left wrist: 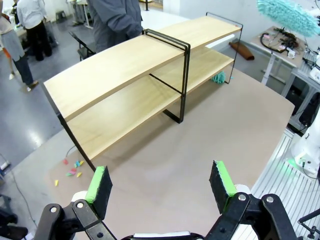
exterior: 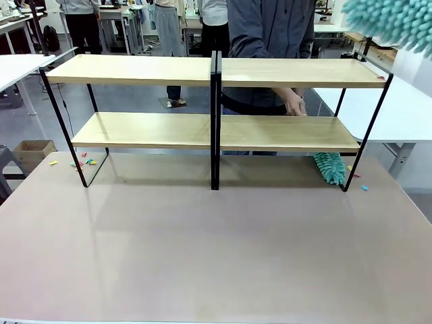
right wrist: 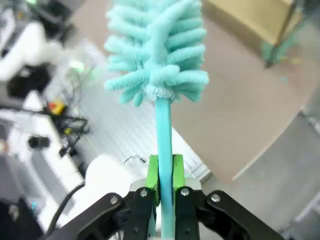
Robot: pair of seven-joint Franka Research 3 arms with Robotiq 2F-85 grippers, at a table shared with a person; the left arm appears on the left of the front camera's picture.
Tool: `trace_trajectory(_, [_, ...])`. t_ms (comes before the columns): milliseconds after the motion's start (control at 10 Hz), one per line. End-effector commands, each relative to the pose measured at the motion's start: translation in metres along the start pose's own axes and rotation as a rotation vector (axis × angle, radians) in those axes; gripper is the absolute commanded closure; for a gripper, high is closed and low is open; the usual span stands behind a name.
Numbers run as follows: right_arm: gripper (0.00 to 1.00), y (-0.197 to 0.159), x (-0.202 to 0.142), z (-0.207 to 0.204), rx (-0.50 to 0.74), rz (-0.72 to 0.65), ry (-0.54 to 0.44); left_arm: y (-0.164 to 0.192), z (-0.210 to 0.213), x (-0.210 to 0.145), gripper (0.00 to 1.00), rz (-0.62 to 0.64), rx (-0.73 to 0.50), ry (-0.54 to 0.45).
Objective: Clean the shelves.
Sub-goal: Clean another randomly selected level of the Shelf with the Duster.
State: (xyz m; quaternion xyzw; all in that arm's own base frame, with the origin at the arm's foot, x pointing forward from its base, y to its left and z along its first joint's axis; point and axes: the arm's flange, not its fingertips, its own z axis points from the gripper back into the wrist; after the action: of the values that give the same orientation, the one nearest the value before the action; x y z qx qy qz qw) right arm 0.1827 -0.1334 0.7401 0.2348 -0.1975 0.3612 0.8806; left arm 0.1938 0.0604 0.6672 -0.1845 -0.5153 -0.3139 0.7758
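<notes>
Left gripper [left wrist: 159, 175] up close now: two black fingers built of jointed links, bright green pads [left wrist: 98, 182] on their inner faces, silver pivot pins gleaming at the knuckles, and white fittings tucked in behind. Over to the right gripper [right wrist: 165, 167]: the same black linkage, the same green pads [right wrist: 153, 172], and round silver pins at each joint. There's a white rounded housing [right wrist: 107, 175] behind it, and a black cable [right wrist: 62, 205] curving off to the side. And at the far side of the table, the person [exterior: 270, 27] wears a dark slate-grey long-sleeved top, loose and creased.
</notes>
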Motion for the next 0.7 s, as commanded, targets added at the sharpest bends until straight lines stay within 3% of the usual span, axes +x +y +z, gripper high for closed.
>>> trace_trajectory(0, [0.88, -0.006, 0.000, 0.012, 0.135, 0.104, 0.029, -0.001, 0.002, 0.000, 0.00, 0.003, 0.011, 0.001])
trace_trajectory(200, [0.88, -0.011, -0.012, 0.017, 0.096, 0.141, -0.090, -0.001, 0.002, 0.000, 0.00, 0.003, 0.011, 0.001])
trace_trajectory(300, [0.88, -0.004, -0.011, 0.005, 0.107, 0.108, 0.008, -0.001, 0.002, 0.000, 0.00, 0.003, 0.011, 0.001])
trace_trajectory(600, [0.88, -0.004, -0.011, 0.005, 0.107, 0.108, 0.008, -0.001, 0.002, 0.000, 0.00, 0.003, 0.011, 0.001])
